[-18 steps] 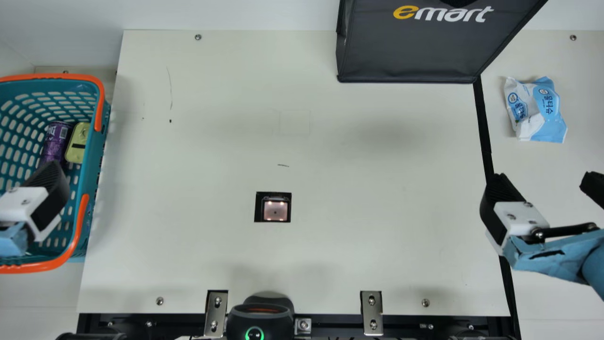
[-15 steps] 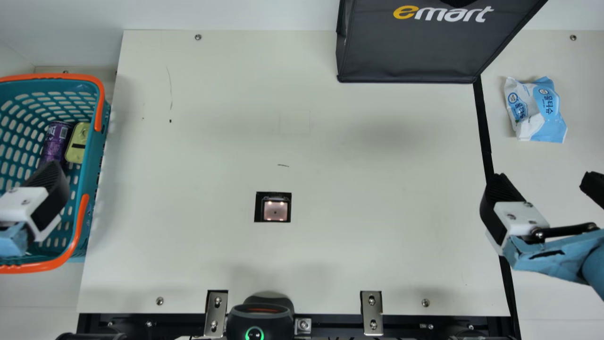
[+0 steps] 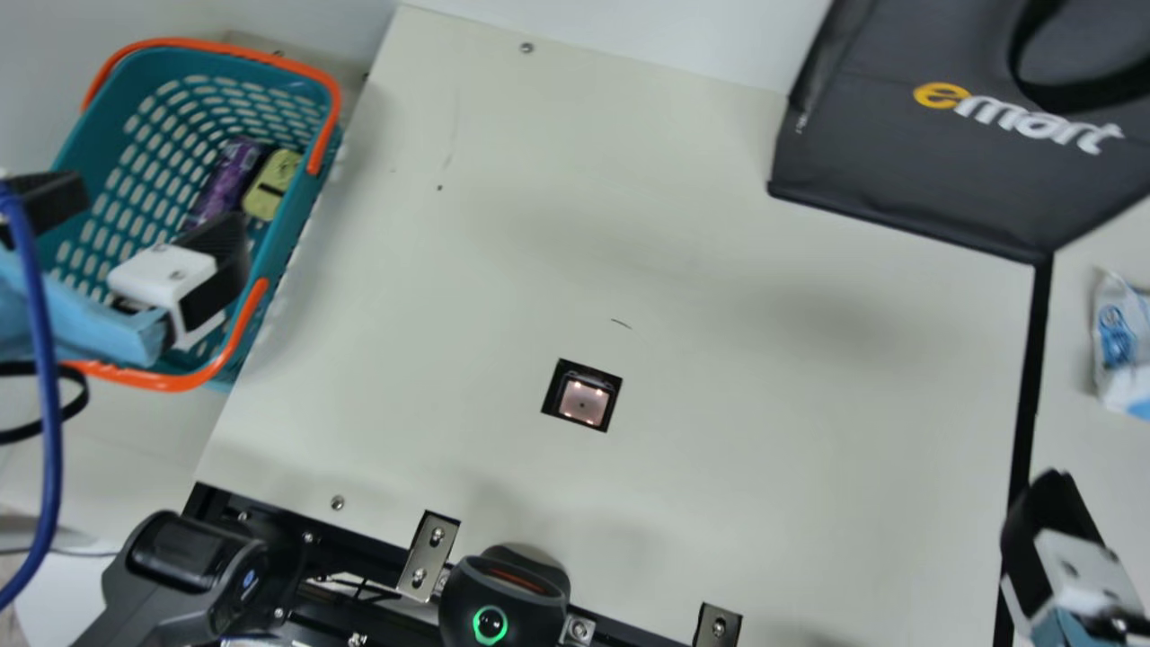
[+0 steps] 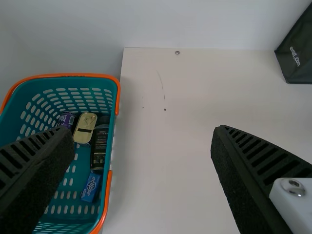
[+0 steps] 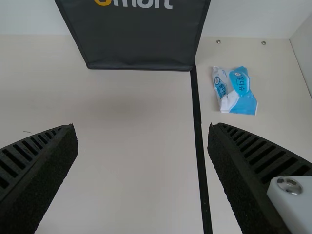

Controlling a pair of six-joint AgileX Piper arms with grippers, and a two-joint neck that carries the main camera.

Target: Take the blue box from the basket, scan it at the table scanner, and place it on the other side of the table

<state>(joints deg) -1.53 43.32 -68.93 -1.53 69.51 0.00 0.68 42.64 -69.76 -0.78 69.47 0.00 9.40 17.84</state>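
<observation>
The blue box lies inside the basket, near its counter-side wall. The left tool hangs over the basket, released (fingers spread quite wide); the right tool, equally released, is across the counter from it.

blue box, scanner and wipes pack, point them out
blue box (image 4: 91, 187): left wrist view, its printed face
scanner (image 3: 584, 402): main view, its lit window
wipes pack (image 5: 242, 104): right wrist view, its lower blue part

The cream table carries a teal basket, a dark bag and a blue-and-white packet
</observation>
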